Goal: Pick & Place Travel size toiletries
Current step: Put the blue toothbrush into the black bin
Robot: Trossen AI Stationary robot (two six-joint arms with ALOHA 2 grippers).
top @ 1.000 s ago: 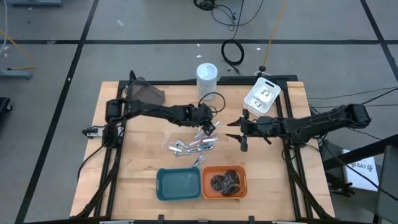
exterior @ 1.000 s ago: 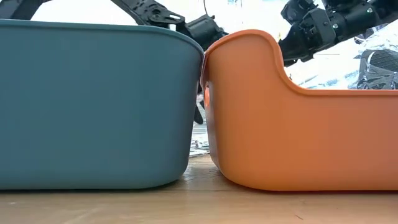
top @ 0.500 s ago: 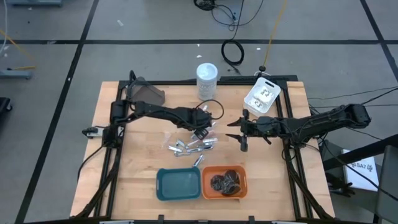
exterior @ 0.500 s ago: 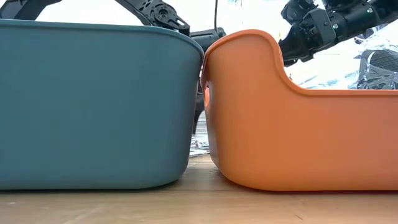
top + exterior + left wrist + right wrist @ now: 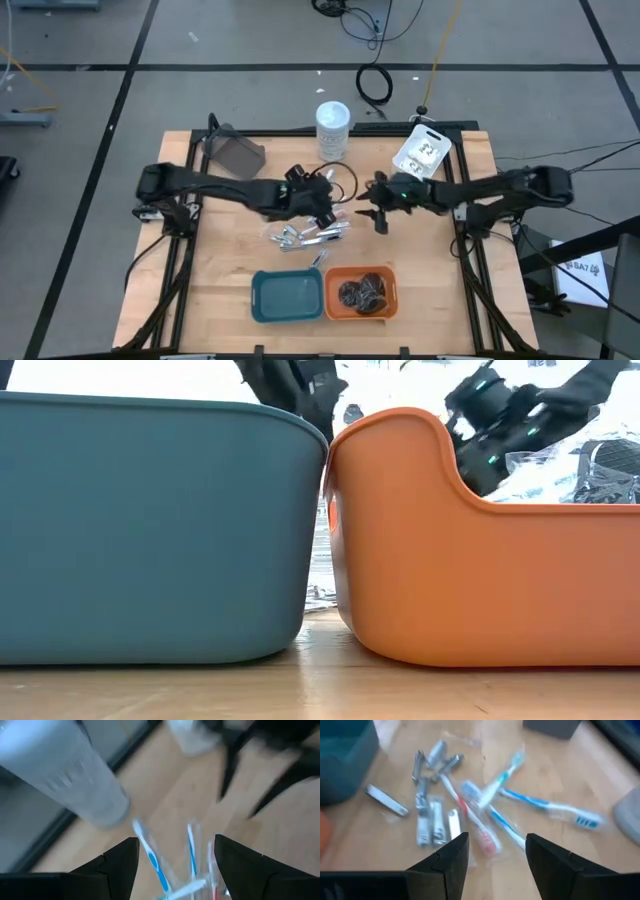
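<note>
Hovering grippers (image 5: 326, 212) (image 5: 377, 213) over toothbrushes (image 5: 520, 805)

Table from above: two arms, two trays, loose toiletries.

We list a wooden table (image 5: 200, 270); left gripper (image 5: 322, 212) and right gripper (image 5: 377, 213) near mid-table, either side of a pile of slim silver pieces (image 5: 305, 234); a teal tray (image 5: 287, 296) touching an orange tray (image 5: 361, 292) holding dark round bundles (image 5: 362, 292); a white-lidded jar (image 5: 333, 130); a white packet (image 5: 421, 155).
</note>
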